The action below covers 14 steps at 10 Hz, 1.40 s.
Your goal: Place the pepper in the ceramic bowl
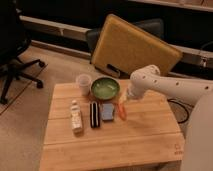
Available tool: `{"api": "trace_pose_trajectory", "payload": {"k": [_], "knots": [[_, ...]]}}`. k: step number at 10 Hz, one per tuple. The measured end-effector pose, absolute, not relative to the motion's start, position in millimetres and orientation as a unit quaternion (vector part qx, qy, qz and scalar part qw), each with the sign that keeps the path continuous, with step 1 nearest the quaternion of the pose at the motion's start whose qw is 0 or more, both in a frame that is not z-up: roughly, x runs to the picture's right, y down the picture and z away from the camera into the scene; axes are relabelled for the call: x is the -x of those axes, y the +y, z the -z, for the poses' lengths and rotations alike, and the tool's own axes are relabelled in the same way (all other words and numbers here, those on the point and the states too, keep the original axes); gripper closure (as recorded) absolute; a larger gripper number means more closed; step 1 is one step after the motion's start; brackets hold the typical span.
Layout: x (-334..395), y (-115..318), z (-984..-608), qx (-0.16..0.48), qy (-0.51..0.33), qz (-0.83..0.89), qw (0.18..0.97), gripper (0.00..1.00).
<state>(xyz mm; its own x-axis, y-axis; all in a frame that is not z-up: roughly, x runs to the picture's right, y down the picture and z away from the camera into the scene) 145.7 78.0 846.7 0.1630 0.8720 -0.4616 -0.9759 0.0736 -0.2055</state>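
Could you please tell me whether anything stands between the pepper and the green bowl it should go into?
Nothing visible does. The slim orange-red pepper lies off the round green ceramic bowl, with only wooden tabletop between. The tool sits over the pepper; the blue-grey rectangular sponge lies beside it, off that path.
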Motion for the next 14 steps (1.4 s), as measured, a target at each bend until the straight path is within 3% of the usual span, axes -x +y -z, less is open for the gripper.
{"api": "trace_pose_trajectory", "payload": {"k": [5, 12, 14], "knots": [[-138, 98, -882, 0.299, 0.124, -0.591, 0.739, 0.35], [-152, 118, -913, 0.336, 0.192, -0.549, 0.741, 0.35], [-152, 117, -921, 0.34, 0.202, -0.543, 0.741, 0.44]]}}
